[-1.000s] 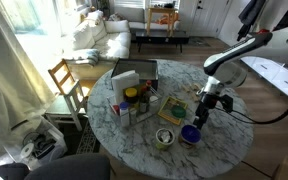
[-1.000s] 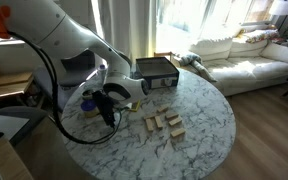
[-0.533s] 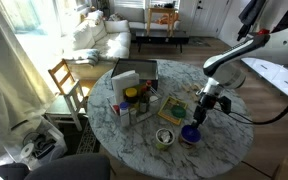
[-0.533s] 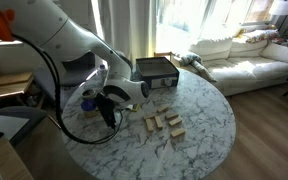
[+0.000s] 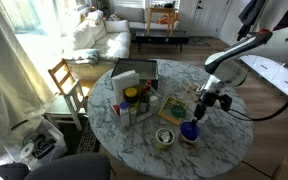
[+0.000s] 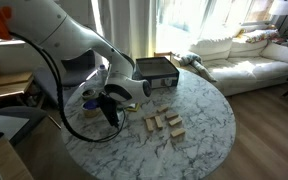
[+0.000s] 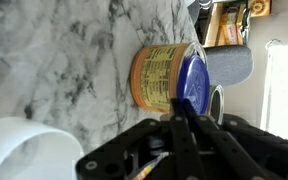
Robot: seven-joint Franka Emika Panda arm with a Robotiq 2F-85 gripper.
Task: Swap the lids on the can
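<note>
The blue-purple lid [image 7: 192, 82] sits on top of an orange-labelled can [image 7: 156, 78] that fills the middle of the wrist view. My gripper [image 7: 181, 122] is shut, its two dark fingers pinching the lid's near rim. In an exterior view the gripper [image 5: 196, 110] hangs low over the blue lid [image 5: 190, 131] near the table's edge. From the opposite side the arm covers only one edge of the can, and the gripper [image 6: 111, 112] points down at the table. I can make out the green lid in an exterior view.
A second can with a bare metal rim [image 7: 216, 102] stands just behind the held one. A white round vessel [image 7: 19, 150] is close by. Jars [image 5: 134, 102], a dark box [image 5: 134, 72] and wooden blocks [image 6: 164, 123] occupy the round marble table [image 5: 104, 120].
The fingers have closed from wide apart onto the blue lid's rim. The arm has barely moved.
</note>
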